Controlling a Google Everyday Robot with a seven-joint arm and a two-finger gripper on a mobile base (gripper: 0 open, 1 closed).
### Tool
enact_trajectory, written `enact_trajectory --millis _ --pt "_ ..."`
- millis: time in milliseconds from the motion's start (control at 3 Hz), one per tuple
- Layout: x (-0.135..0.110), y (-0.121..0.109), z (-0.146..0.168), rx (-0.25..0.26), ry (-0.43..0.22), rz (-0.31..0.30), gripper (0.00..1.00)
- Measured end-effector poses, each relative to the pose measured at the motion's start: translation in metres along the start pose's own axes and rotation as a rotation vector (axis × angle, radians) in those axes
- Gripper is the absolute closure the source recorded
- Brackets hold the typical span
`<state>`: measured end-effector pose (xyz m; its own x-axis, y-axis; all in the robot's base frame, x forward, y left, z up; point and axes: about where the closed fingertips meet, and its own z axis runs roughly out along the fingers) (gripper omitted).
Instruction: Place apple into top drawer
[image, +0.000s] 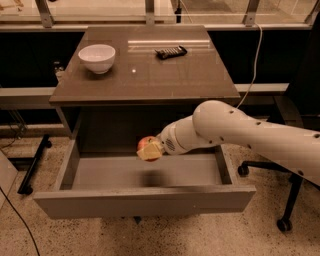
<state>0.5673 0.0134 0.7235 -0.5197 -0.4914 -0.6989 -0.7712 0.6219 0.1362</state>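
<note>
You have the small round red-orange apple hanging above the middle of the open, wide grey top drawer, clear of its floor, with its shadow below. The gripper holds it, jaws closed on the apple from its 4 o'clock side. The white arm reaches in from 3 o'clock. On the brown worktop above, a white bowl sits at 11 o'clock and a flat black object at 1 o'clock.
</note>
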Motion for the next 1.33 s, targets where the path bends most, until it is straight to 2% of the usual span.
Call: enact_trajectory --millis 333,667,1000,1333 --pt "0.011 0.001 0.013 -0.025 0.022 -0.001 1.0" --pt "0.027 -0.002 0.044 -0.054 0.047 -0.012 0.97" --pt "0.034 -0.006 0.062 -0.068 0.047 -0.016 0.77" --pt "0.044 -0.011 0.077 -0.059 0.054 0.019 0.57"
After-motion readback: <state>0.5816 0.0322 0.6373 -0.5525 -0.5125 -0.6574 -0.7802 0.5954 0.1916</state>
